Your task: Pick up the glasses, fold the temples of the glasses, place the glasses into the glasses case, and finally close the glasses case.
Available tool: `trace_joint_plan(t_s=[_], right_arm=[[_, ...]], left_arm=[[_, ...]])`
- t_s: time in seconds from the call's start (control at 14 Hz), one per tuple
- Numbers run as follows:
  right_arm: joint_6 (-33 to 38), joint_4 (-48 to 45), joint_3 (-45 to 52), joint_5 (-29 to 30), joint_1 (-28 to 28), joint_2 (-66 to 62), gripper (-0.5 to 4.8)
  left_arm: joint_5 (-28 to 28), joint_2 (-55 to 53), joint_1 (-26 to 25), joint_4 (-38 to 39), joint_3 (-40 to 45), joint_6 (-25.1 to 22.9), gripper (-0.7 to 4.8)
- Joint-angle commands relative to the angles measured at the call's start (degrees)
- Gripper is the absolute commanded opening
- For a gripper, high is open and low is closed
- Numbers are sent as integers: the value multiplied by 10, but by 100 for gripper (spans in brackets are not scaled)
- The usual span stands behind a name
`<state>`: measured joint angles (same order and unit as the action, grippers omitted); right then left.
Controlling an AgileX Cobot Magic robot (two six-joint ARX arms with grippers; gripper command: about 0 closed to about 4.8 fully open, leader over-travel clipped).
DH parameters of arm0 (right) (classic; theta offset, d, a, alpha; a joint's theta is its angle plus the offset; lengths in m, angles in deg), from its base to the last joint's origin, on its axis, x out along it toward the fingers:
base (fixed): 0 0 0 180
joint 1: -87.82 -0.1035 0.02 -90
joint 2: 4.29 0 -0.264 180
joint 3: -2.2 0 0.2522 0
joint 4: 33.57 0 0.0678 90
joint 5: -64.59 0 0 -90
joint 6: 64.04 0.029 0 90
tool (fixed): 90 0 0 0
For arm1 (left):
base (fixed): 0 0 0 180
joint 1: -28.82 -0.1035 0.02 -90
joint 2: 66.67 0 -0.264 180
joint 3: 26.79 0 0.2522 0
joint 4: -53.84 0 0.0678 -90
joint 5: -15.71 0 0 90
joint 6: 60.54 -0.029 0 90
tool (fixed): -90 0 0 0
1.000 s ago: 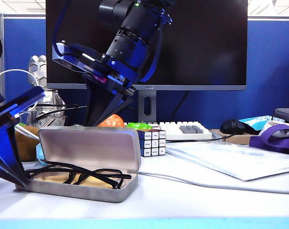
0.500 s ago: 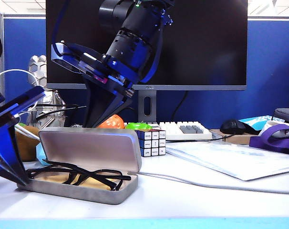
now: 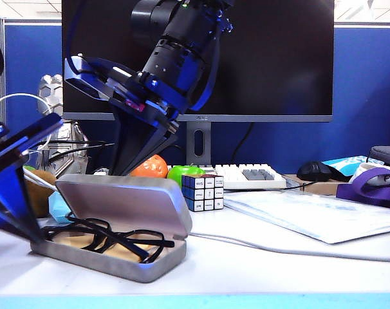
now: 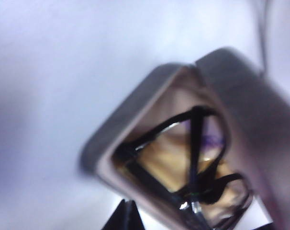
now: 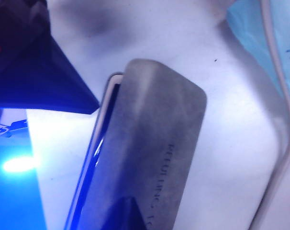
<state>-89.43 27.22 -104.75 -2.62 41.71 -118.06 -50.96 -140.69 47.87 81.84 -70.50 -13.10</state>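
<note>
Glasses (image 3: 105, 237) lie folded in the half-open glasses case (image 3: 118, 257); left gripper (image 4: 127, 215) at its end and right gripper (image 5: 123, 213) seemingly pressing its lid, both jaws closed, empty.

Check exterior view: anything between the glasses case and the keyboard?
Yes: the puzzle cube stands between the case and the keyboard, with a green apple just behind it. Exterior view shows it.

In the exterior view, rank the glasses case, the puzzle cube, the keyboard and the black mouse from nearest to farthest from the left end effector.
From the left end effector, shut at the case's left end:
1. glasses case, right beside it
2. puzzle cube, past the lid
3. keyboard, behind the cube
4. black mouse, far right
</note>
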Motion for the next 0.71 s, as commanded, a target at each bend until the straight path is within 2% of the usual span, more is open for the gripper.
trace_joint_plan(t_s=[0.07,0.43,0.71], right_arm=[[-3,12,1,18,-5,-5,-1],[-3,16,2,29,-12,-13,-1],[-3,16,1,27,-10,-13,-1]], left_arm=[[11,1,0,-29,-2,0,-6],[14,1,0,-34,-2,-1,-6],[15,1,0,19,-2,-20,-6]])
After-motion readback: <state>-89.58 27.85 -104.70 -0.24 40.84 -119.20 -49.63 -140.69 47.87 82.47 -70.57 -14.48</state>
